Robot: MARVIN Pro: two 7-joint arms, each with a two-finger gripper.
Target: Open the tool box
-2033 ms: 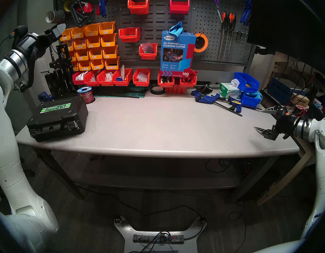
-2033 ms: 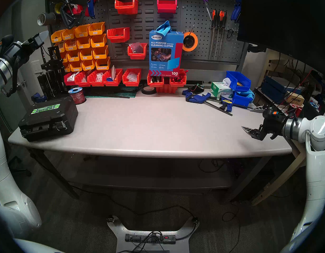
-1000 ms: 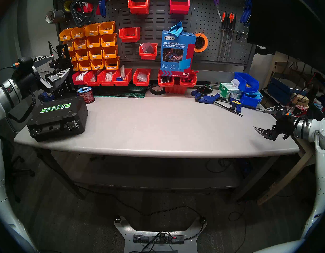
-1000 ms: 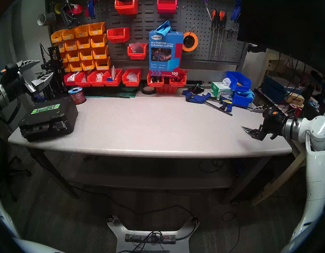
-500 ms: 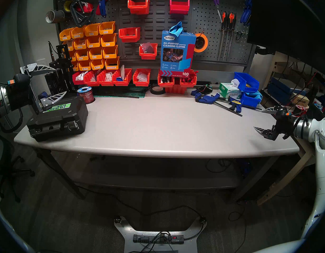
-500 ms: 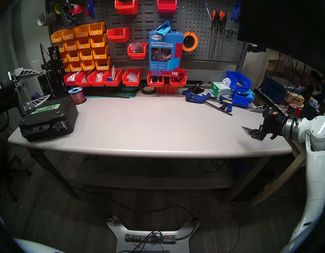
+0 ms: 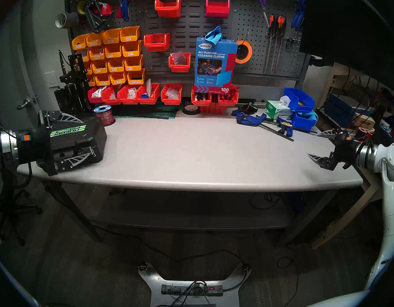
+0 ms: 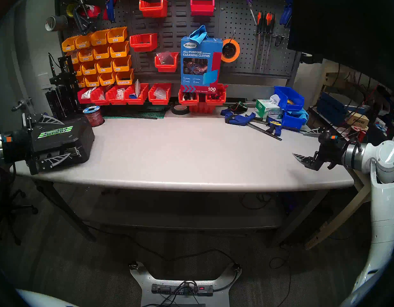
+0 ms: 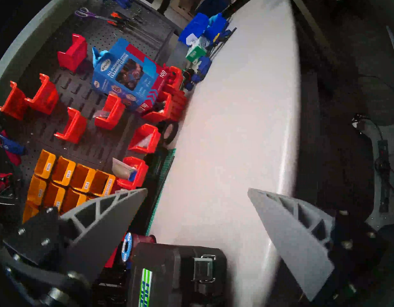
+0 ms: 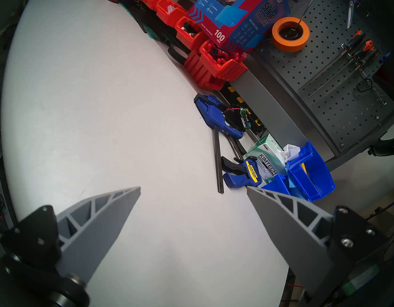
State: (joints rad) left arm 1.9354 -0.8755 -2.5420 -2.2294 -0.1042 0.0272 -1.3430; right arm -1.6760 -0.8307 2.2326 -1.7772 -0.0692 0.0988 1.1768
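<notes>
The black tool box lies shut at the table's front left corner, its green-and-white label facing up. My left gripper comes in from the left, open wide across the box's left part. One finger is over the lid's back edge. The other finger is in front of the front face, its tip by a silver latch. In the left wrist view the box and latch sit low between the fingers; contact is unclear. My right gripper hangs open and empty over the table's right end.
A red wire spool and a black stand are right behind the box. Blue bar clamps, a tissue box and blue bins crowd the back right. Red bins and a tape roll line the back.
My left arm has swung down from shoulder height to the tool box, turning so its open fingers now span the box front to back. The right arm has not moved.
</notes>
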